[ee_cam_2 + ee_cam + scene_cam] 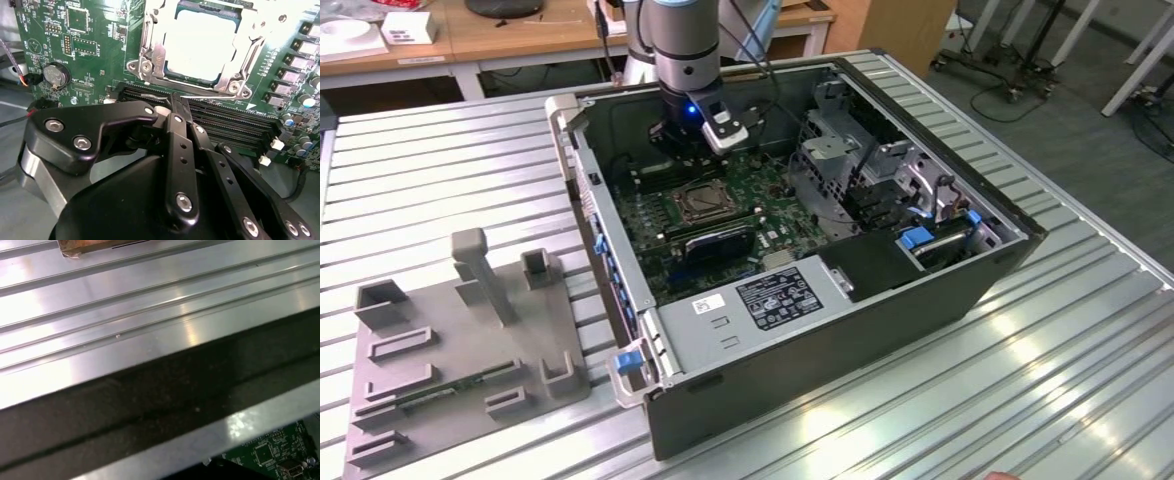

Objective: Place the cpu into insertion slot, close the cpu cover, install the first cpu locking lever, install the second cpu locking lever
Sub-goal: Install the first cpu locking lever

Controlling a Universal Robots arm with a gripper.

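Green motherboard [90, 45] dotted with black chips and silver solder points. At its centre, silvery-beige cpu [202, 42] framed by a shiny silver cpu cover [150, 55]. Just beside that, long black memory slots [235, 120]. Matte black gripper [172, 107] with bright silver screw heads. Around the motherboard, grey and black computer case [854, 330] with blue clips [630, 362] and a white label patch. Beside the case, dull grey fixture tray [467, 340] on a ribbed, pale silver surface [427, 180] striped with parallel grooves.
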